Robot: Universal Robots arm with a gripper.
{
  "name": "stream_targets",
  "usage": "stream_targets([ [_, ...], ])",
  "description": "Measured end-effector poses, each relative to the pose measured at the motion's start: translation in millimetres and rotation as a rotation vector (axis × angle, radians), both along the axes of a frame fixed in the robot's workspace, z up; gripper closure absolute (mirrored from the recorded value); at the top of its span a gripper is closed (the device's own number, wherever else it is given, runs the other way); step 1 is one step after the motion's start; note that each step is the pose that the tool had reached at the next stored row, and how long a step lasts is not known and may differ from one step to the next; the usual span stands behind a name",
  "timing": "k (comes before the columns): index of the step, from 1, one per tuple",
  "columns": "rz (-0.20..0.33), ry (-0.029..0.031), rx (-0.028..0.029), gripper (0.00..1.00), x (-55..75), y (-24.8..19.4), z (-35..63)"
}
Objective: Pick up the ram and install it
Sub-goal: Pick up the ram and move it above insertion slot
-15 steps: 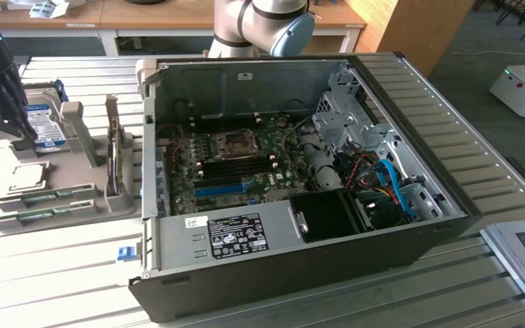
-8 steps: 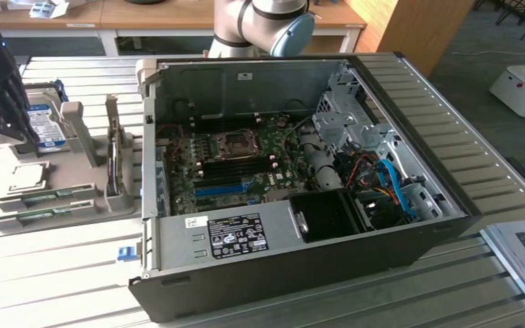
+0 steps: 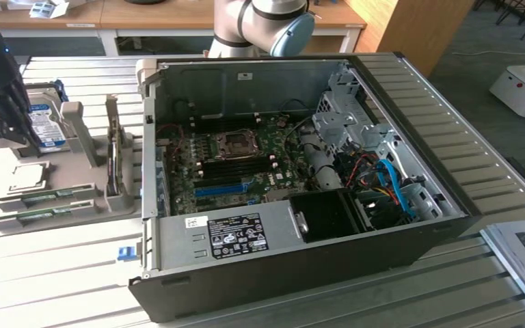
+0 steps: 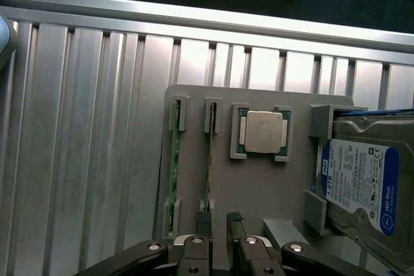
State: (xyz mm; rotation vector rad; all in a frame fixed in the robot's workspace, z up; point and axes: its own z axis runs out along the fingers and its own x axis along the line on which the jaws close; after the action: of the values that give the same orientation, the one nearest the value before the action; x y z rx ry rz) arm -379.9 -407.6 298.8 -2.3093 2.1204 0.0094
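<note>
Tray (image 4: pixel 259 189) on table (image 3: pixel 62 287), at exterior view's left of open computer case (image 3: pixel 235 89); in tray, processor (image 4: pixel 263 132) between ram (image 4: pixel 173 159) and hard drive (image 4: pixel 359 182)

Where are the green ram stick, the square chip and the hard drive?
ram stick (image 4: pixel 173 166): wrist view, middle of its green edge.
processor chip (image 4: pixel 263 132): wrist view, centre of its silver lid.
hard drive (image 4: pixel 359 182): wrist view, on its blue label.

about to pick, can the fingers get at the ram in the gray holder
Probably yes: the fingers are open above the holder, nothing covers the ram, and the hard drive sits off to one side.
</note>
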Motion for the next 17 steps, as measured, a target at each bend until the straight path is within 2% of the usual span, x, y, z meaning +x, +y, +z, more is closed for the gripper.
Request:
stream_targets([
  [17,0.0,-0.0001,0.0001,0.76,0.0,0.0,-15.9],
])
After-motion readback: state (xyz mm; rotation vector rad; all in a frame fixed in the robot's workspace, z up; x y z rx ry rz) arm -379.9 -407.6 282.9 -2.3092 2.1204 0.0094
